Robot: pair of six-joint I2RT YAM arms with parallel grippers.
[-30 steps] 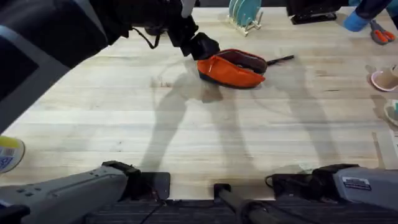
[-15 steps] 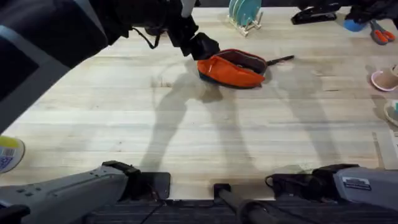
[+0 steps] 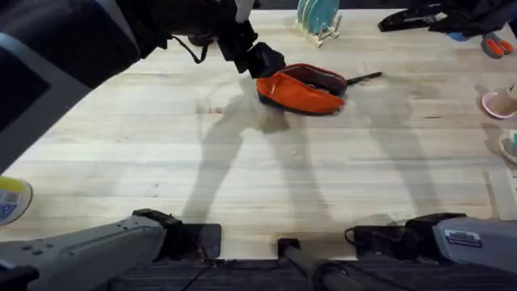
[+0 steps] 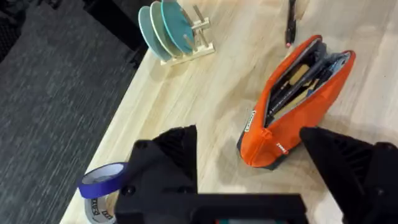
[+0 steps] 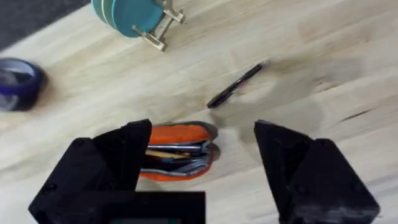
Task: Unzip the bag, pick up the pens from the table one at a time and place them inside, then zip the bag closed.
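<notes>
A: Where do things stand?

B: The bag lies unzipped at the far middle of the table, one black pen just beyond its right end. The left gripper is spread wide at the bag's left end; the right gripper hangs wide above.

A: What's the risk?

B: That slim pen could roll or skid from a closing gripper, and an unsteadied bag may slide or its mouth sag shut.

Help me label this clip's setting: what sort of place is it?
Probably a lab or workshop bench: a plank table with a dish rack, tape rolls, scissors and an orange bag.
</notes>
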